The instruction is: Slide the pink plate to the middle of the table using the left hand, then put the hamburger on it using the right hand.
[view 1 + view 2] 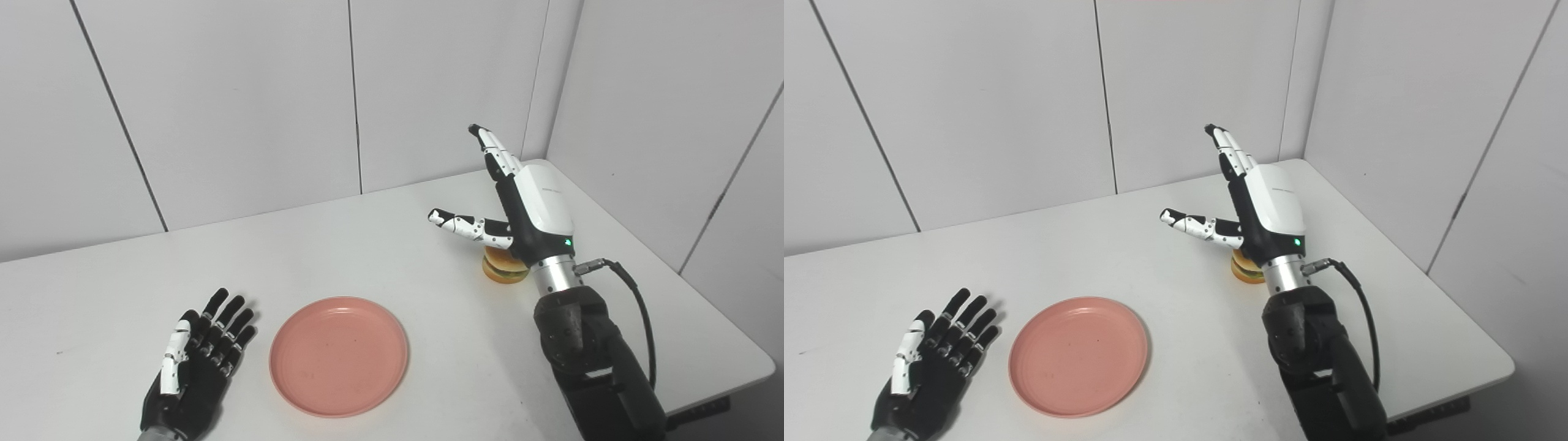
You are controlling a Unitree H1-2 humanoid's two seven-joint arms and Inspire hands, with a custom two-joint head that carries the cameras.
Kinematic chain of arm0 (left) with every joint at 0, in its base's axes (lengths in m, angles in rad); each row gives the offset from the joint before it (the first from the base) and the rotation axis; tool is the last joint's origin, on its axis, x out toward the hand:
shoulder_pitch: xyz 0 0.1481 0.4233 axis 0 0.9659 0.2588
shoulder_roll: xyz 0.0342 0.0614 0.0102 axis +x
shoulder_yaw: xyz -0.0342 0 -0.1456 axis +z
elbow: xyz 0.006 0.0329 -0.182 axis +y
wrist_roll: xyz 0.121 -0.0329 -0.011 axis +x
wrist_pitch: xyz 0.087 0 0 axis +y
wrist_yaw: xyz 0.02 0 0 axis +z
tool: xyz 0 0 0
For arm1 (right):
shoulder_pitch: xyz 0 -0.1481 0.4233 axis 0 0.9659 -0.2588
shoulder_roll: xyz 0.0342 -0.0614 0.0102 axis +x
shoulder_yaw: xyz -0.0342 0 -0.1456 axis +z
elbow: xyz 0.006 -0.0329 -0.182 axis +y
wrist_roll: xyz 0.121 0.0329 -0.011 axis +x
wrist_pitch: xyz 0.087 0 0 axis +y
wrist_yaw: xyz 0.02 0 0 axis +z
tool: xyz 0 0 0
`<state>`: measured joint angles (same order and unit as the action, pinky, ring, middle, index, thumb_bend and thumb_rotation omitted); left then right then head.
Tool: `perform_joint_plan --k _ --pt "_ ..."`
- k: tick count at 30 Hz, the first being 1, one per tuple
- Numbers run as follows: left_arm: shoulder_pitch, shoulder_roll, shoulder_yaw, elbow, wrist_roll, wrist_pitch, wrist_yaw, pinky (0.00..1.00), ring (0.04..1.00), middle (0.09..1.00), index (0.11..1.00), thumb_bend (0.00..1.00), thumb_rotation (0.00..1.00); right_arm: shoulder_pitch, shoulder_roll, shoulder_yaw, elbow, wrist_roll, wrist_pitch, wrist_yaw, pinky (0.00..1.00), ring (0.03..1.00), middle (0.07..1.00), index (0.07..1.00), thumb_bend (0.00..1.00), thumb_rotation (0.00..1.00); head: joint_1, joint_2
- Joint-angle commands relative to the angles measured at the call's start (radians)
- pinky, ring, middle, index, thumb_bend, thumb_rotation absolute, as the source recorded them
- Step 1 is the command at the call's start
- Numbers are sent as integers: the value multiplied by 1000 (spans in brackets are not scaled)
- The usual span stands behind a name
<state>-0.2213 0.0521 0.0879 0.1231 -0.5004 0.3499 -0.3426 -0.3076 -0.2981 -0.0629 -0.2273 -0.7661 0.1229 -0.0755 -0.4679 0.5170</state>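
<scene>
So the white worktop (380,245) fills most of the shot, tucked into a corner of plain white wall panels (245,104). The right arm comes up from the bottom right, dark and chunky with a black cable (637,306) looping off the wrist. The pink plate (339,355) sits flat toward the front of the worktop, roughly mid-width, with nothing on it. The right hand (520,208) is raised off the surface with its fingers together and pointing up and away and the thumb stuck out to the left, holding nothing. The left hand (199,355) lies palm up on the worktop just beside the plate's left edge, fingers spread, not touching the plate as far as I can see. The hamburger (503,266) sits on the worktop right behind the right wrist, partly hidden by it, well apart from the plate.
</scene>
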Motion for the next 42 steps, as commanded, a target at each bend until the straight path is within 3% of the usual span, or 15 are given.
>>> perform_joint_plan --k 1,5,10,13,20,25,31,42 --pt "6 15 2 19 16 9 14 987 958 954 949 287 1000 -50 -34 -16 -18 -39 71 31 695 882 964 946 796 818 -3 5" --pt "5 16 5 19 11 16 14 988 959 956 950 290 1000 -61 -77 -8 -5 -90 161 102 675 890 980 945 880 809 -6 7" --pt "6 17 8 18 7 25 16 986 960 958 949 291 1000 -73 -115 1 41 -109 212 141 765 929 989 961 920 734 -9 5" --pt "6 17 12 16 3 30 17 994 964 963 955 288 1000 -76 -133 4 73 -109 218 149 792 948 998 978 913 699 -11 11" --pt "6 20 11 10 1 33 16 988 955 954 950 287 1000 -84 -153 11 146 -89 234 151 749 951 1000 986 942 694 -11 25" --pt "4 21 13 9 -6 40 18 987 956 957 954 292 1000 -92 -162 27 196 -95 240 155 773 936 999 984 958 708 -11 34" --pt "7 22 16 -1 -9 48 20 991 956 958 953 295 1000 -101 -168 45 232 -79 258 177 718 907 999 986 977 717 -12 46" --pt "10 24 11 -9 -11 63 28 983 953 954 953 299 1000 -118 -186 86 305 -50 286 197 787 933 1000 990 995 704 -13 65"
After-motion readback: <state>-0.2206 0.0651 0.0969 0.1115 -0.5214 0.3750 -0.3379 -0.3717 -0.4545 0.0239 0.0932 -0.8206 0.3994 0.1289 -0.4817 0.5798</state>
